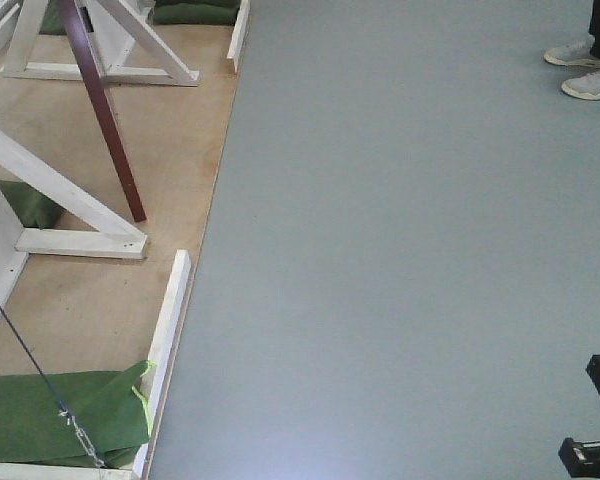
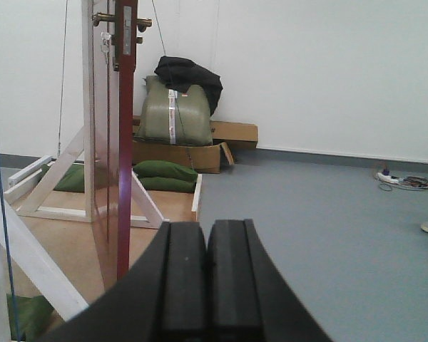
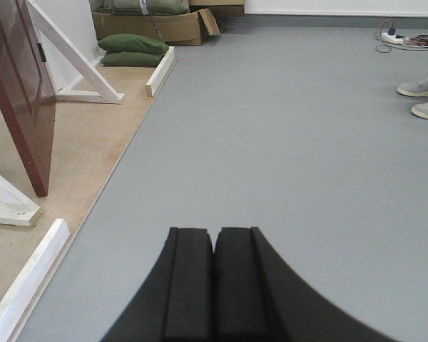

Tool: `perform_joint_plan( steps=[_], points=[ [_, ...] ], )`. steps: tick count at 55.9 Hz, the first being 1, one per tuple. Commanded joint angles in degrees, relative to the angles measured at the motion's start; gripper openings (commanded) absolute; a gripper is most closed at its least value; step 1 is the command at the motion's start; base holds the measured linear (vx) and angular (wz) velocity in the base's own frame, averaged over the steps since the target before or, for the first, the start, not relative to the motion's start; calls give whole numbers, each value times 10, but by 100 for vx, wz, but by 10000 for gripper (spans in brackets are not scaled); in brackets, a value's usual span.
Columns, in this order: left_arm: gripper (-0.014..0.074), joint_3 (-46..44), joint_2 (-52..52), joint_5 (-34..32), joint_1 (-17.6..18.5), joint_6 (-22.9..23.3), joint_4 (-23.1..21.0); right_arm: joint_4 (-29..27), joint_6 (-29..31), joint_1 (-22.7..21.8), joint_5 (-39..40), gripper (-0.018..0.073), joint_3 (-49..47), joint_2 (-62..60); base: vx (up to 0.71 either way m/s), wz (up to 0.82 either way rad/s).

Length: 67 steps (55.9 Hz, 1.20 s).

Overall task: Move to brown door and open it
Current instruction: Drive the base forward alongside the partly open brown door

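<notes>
The brown door [image 2: 125,142] stands edge-on in its white frame at the left of the left wrist view, with a brass handle [image 2: 144,23] near the top. It also shows in the front view [image 1: 102,105] and in the right wrist view [image 3: 18,85], standing ajar over the plywood base. My left gripper [image 2: 206,235] is shut and empty, well short of the door. My right gripper [image 3: 214,239] is shut and empty over the grey floor.
White wooden braces [image 1: 75,205] and green sandbags [image 1: 60,415] sit on the plywood platform [image 1: 110,290]. A person's shoes [image 1: 585,68] are at the far right. Cardboard boxes and bags [image 2: 178,107] lean on the back wall. A thin cable [image 1: 30,360] runs to a chain.
</notes>
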<state>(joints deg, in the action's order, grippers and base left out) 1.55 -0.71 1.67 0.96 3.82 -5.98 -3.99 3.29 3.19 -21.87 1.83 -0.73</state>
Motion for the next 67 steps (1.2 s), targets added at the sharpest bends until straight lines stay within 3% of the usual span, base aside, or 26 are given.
perform_joint_plan(
  steps=[1, 67],
  points=[
    [-3, -12, -6, -50, 1, 4, -1, 2, 5, -1, 45, 0, 2, -3, 18, 9],
    [-3, -12, -6, -50, 1, 4, -1, 2, 5, -1, 46, 0, 2, -3, 21, 1]
  ],
)
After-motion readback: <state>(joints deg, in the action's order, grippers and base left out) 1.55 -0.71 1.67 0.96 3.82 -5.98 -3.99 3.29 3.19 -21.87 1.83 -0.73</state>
